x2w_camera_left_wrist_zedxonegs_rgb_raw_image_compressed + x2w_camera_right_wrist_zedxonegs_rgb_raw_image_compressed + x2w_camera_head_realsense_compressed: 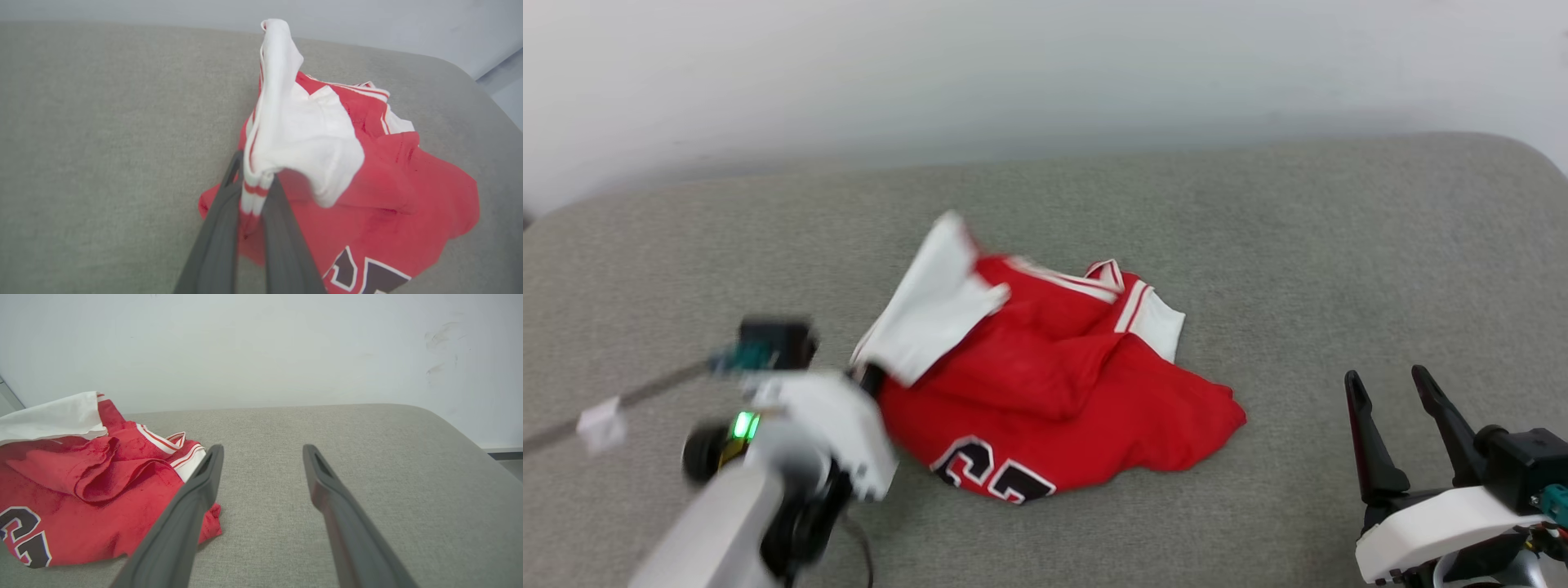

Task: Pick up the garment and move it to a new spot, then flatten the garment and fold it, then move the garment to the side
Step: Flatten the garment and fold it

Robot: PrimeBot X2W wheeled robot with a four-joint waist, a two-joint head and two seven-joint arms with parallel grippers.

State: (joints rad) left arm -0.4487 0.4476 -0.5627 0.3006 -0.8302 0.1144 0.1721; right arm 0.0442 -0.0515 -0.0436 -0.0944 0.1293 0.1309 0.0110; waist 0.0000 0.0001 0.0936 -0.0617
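You see the garment (pixel 1054 384) crumpled at the middle of the grey cushion (pixel 1298 245). Your left gripper (pixel 255 171) pinches its white sleeve (pixel 298 134), seemingly lifted off the cushion. Your right gripper (pixel 262 449) hovers spread over the cushion's right side.

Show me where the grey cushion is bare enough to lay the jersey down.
Widest bare patch: the grey cushion right of the garment, bordered by the wall behind and the open right gripper in front. Another strip runs between garment and wall. Crowded: centre and near left, where the left gripper is shut on the white sleeve.
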